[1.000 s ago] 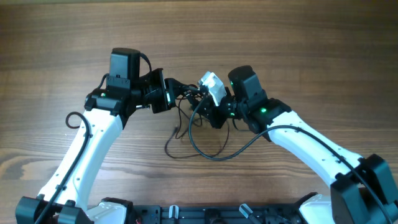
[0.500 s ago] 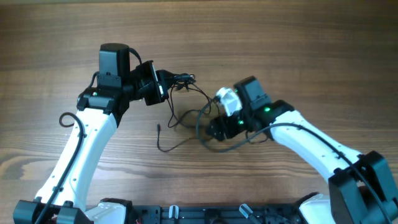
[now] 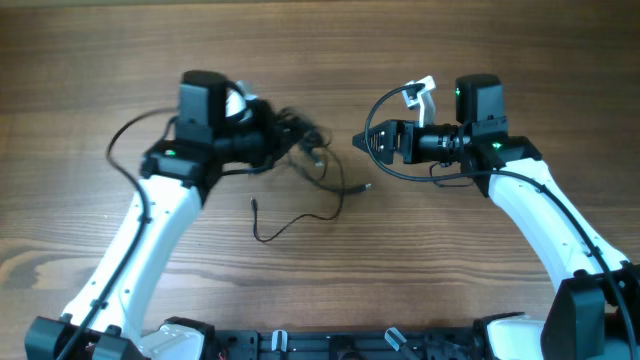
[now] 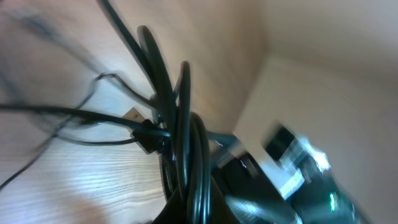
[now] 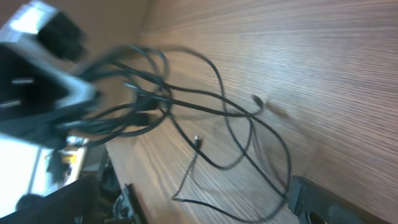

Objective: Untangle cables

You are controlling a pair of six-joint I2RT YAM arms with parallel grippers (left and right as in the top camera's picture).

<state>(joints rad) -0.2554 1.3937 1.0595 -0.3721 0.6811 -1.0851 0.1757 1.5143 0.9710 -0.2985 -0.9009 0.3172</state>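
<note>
The cables (image 3: pixel 312 160) are thin black cords. Their knotted clump (image 3: pixel 296 134) hangs at my left gripper (image 3: pixel 276 140), which is shut on it. In the left wrist view the bundled cords (image 4: pixel 180 143) rise straight out of the shut left gripper (image 4: pixel 186 210). Loose strands trail right to a small plug (image 3: pixel 368 187) and down to another end (image 3: pixel 253 203). My right gripper (image 3: pixel 372 141) is open, apart from the cords and to their right. In the right wrist view the cables (image 5: pixel 205 106) hang from the left gripper beyond the open right gripper (image 5: pixel 193 208), with nothing between its fingers.
The table (image 3: pixel 560 40) is bare wood. A thicker black wire with a white connector (image 3: pixel 420 90) loops above my right wrist. My left arm (image 5: pixel 37 93) fills the left of the right wrist view. The robot's base frame (image 3: pixel 330 345) lines the near edge.
My right gripper has opened, let go of the cables and swung up and to the right. The left gripper kept the clump, and the strands now hang loose from that gripper.
</note>
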